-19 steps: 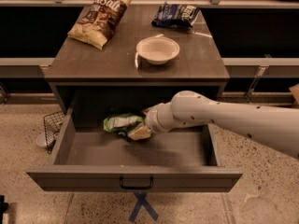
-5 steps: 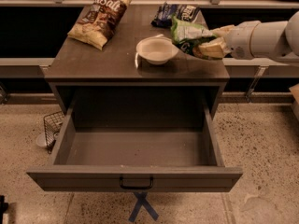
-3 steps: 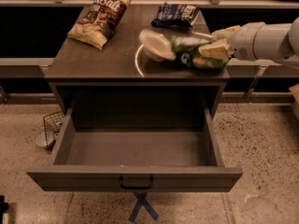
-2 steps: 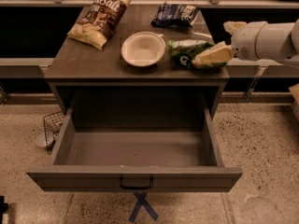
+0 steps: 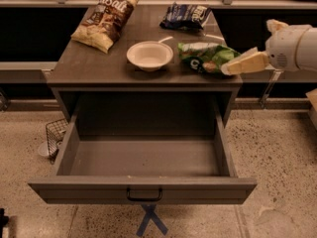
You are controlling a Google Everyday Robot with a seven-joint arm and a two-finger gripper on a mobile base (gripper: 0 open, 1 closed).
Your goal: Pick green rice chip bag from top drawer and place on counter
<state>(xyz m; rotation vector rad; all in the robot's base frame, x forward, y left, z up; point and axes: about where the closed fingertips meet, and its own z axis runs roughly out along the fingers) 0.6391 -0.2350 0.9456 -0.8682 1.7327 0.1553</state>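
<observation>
On the flat grey-brown tabletop (image 5: 89, 63) of the grey cabinet, a large brown-and-cream chip bag (image 5: 105, 18) is seen at the far left corner. A round white bowl (image 5: 149, 55) is set near the middle, and a dark blue snack bag (image 5: 185, 16) lies at the far edge, right of centre. The small bright green glossy rice chip bag (image 5: 205, 56) is laid flat near the right edge, just beside the bowl, so the placing is judged all but done. Below the front edge, the wide grey top drawer (image 5: 143, 190) is left pulled out.

The cream-fingered gripper (image 5: 247, 47) is held just past the right edge with its fingers spread apart and nothing clasped. The lower finger (image 5: 246, 62) is seen at, or just touching, the bag's right end; contact cannot be settled.

The main risk is judged to lie in the withdrawal. If that finger is caught on the glossy film, the light bag could be dragged over the right edge. If the bag is instead nudged leftward, the bowl could be shoved. A sweep towards the front edge could tip the bag into the open drawer.
</observation>
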